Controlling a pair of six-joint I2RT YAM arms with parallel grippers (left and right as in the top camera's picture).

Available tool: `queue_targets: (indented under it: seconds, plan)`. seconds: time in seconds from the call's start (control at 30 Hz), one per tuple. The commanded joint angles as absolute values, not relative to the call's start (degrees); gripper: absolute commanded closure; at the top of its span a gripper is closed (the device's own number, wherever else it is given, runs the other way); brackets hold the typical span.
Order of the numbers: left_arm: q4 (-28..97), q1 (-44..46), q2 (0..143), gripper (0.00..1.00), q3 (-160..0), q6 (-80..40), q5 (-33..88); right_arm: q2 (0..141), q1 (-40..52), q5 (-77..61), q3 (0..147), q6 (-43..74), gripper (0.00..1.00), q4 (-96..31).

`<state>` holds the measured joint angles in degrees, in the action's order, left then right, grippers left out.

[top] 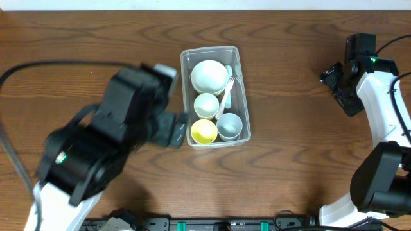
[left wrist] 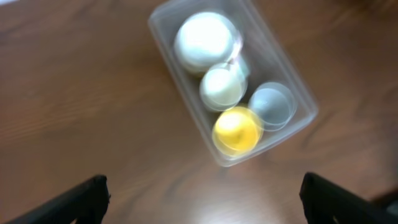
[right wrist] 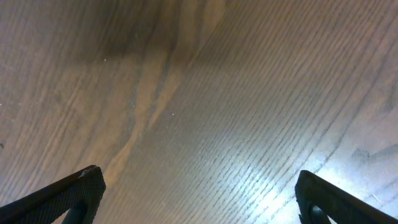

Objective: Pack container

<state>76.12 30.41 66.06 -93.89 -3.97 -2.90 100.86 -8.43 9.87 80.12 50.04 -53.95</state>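
Where the left arm rises blurred and closest to the overhead camera, the left gripper is spread wide and empty, one dark fingertip in each bottom corner of its wrist view. Bare table lies between them. From overhead its tip sits just beside the near left corner of the container; it is not touching it.

The container stands upright at mid-table, long side running near to far. Inside, at the near end, a yellow bowl sits beside a grey cup. Behind the yellow bowl is a small white bowl, then a large white bowl at the far end. A white utensil lies slanted along the right side, between the bowls and the wall.

Well apart, by the far right edge, the right gripper is likewise spread over bare wood, holding nothing.
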Motion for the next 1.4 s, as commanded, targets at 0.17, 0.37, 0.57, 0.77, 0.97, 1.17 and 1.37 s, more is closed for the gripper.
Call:
queue_targets:
  seconds: [0.17,0.37,0.57,0.77,0.97,1.17,1.37]
  plan:
    - [88.2,30.0,50.2,0.02,-94.4,-1.5,-19.3,100.7,-8.6,10.3,80.1,50.7,0.01,-54.0]
    - [87.3,30.0,35.9,0.02,-94.4,-4.1,-18.7,100.7,-8.6,10.3,80.1,50.7,0.01,-54.0]
    - [79.2,24.2,25.3,0.02,-91.6,-8.8,-18.5,100.7,-8.6,10.3,80.1,50.7,0.01,-54.0]
    - [66.8,12.8,17.6,0.02,-78.7,-12.2,-10.6,100.7,-8.6,10.3,80.1,50.7,0.01,-54.0]
    - [40.7,4.4,12.3,0.02,-56.3,-11.7,2.1,100.7,-8.6,10.3,80.1,50.7,0.01,-54.0]
    - [16.7,4.0,11.7,0.02,-38.1,-3.4,13.1,100.7,-8.6,10.3,80.1,50.7,0.01,-54.0]
    - [2.1,4.0,10.2,0.02,-22.6,-1.7,15.0,100.7,-8.6,10.3,80.1,50.7,0.01,-54.0]
